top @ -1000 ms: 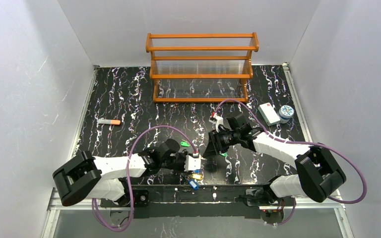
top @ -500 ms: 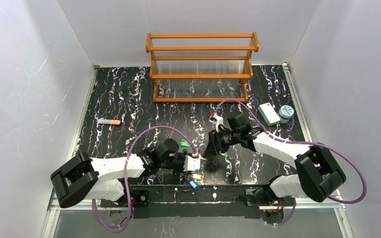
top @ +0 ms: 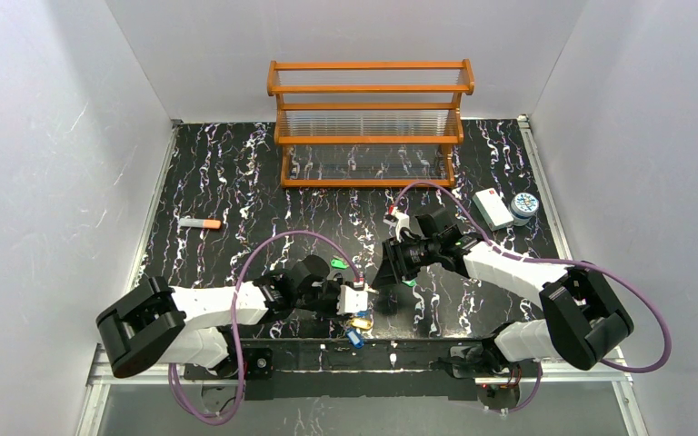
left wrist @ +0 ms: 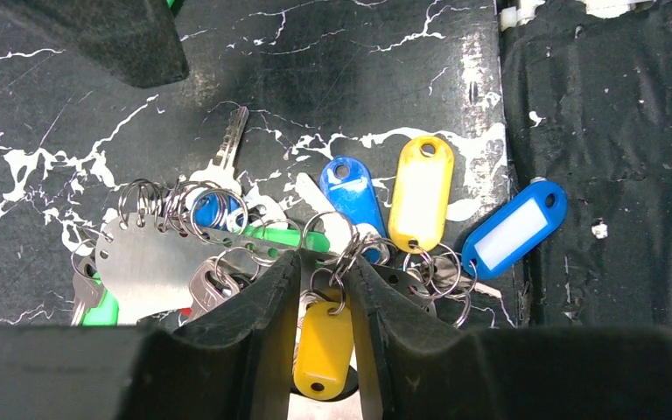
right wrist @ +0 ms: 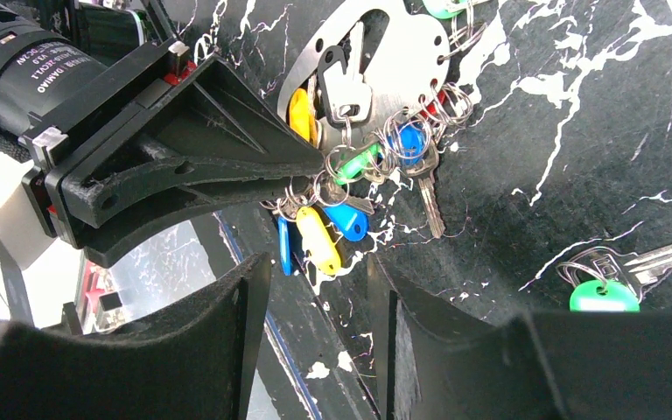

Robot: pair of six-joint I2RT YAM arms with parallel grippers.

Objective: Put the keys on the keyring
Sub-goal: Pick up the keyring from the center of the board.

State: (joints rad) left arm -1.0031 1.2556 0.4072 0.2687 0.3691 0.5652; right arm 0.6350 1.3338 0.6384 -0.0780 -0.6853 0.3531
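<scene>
Item: keys (left wrist: 420,192), clustered by split rings around the keyring (left wrist: 144,262), laid at the near edge of the table (left wrist: 359,70). The left gripper (left wrist: 324,267) is clamped on their rings; the right gripper (right wrist: 319,267) is held open.

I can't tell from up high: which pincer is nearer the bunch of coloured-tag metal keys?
Left. Left pincer pinches the key bunch; right pincer hovers open just beside it.

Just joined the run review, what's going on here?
The left claw is pinched on the bunch of keys already strung around the keyring, a flat silver plate lying on the table. The right claw hovers open over them, holding nothing. One green-tagged key lies loose nearby.
</scene>
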